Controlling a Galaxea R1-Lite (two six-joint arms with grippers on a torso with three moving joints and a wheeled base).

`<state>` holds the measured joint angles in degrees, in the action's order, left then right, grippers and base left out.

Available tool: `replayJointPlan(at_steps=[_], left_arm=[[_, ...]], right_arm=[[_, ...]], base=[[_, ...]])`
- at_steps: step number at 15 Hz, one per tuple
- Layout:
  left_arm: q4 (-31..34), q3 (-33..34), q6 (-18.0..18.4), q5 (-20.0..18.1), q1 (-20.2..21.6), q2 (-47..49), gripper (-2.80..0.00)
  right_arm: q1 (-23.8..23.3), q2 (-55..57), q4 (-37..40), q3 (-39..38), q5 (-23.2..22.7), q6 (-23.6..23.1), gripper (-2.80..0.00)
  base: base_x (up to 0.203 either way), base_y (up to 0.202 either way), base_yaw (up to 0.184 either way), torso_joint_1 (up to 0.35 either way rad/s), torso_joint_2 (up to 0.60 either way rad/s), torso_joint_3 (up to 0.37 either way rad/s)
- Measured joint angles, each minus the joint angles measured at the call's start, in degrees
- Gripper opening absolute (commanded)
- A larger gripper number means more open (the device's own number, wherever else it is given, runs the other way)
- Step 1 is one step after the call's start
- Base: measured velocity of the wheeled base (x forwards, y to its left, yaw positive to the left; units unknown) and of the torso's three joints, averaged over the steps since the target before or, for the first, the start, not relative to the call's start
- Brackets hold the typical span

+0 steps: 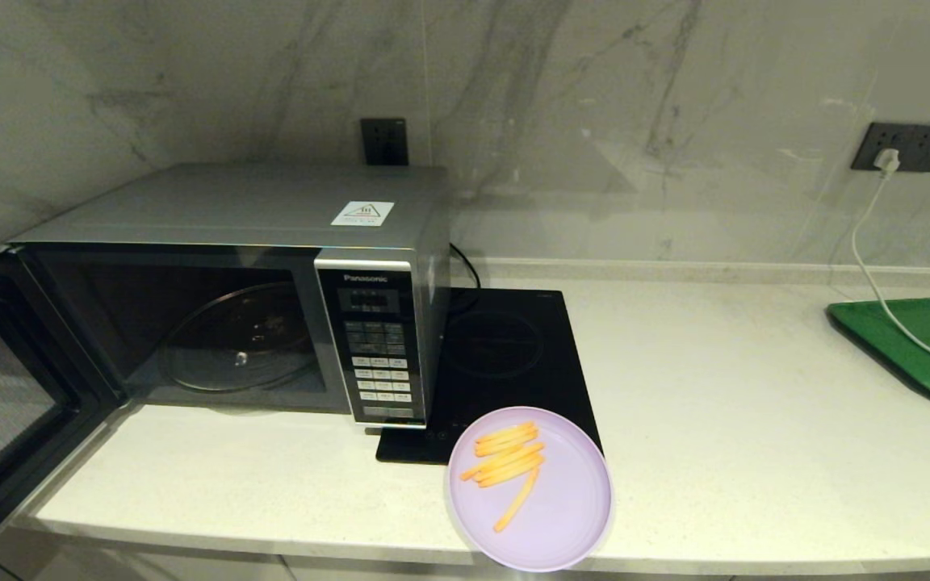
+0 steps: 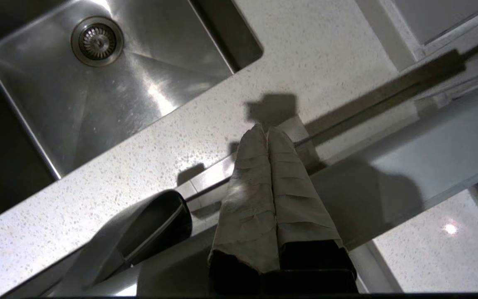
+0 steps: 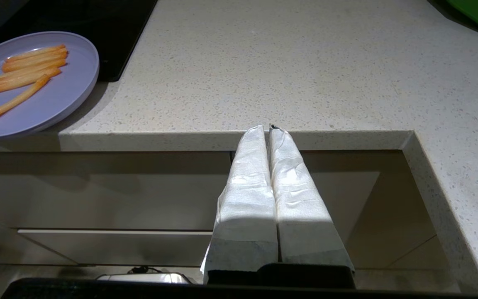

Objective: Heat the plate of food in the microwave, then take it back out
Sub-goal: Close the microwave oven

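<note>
Left gripper [image 2: 267,132] clenched on nothing, fingers pressed together, seen only in left wrist view, mid-frame over tabletop [image 2: 139,166] edge w/ sink [image 2: 98,83] at upper left. Right gripper [image 3: 269,129] also clenched, empty, parked below tabletop edge, lower centre of right wrist view. Neither in head view.

Microwave [image 1: 271,210] at centre-left of head view; door [image 1: 5,379] swung open at far left, turntable [image 1: 239,339] bare. Plate [image 1: 531,489] w/ fries [image 1: 507,461] at bottom centre, front edge of tabletop, partly overlapping hob [image 1: 505,355] corner, just right of microwave, untouched.

Progress, as judged: early. Door-opening done. Left: grab plate, load onto turntable, shut door, start heating, reopen, take plate back out. Could equally be the end of the task w/ door left open; can't tell from this alone.
</note>
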<state>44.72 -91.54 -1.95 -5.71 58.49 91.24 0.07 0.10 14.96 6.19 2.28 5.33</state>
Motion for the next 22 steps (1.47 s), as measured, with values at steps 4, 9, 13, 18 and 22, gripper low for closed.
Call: replayJointPlan(at_steps=[4, 9, 13, 18, 22], left_arm=[[0.2, 3.7, 0.2, -0.1, -0.8, -1.0, -2.8], [0.1, 9.0, -0.4, -0.3, -5.5, -6.1, -2.8], [0.2, 16.6, -3.2, 0.4, -16.6, -14.3, -2.8], [0.0, 25.2, -14.1, 12.2, -44.5, -21.9, -2.8], [-0.6, 28.2, -29.0, 25.4, -73.6, -23.7, -2.8]], right_arm=[[0.0, 0.0, 0.0, 0.0, 0.0, 0.0, -2.8], [0.0, 0.0, 0.0, 0.0, 0.0, 0.0, -2.8], [0.0, 0.0, 0.0, 0.0, 0.0, 0.0, -2.8], [0.0, 0.0, 0.0, 0.0, 0.0, 0.0, -2.8], [0.0, 0.0, 0.0, 0.0, 0.0, 0.0, -2.8]], base=[[0.0, 0.0, 0.0, 0.0, 0.0, 0.0], [0.0, 0.0, 0.0, 0.0, 0.0, 0.0], [0.0, 0.0, 0.0, 0.0, 0.0, 0.0], [0.0, 0.0, 0.0, 0.0, 0.0, 0.0], [0.0, 0.0, 0.0, 0.0, 0.0, 0.0]])
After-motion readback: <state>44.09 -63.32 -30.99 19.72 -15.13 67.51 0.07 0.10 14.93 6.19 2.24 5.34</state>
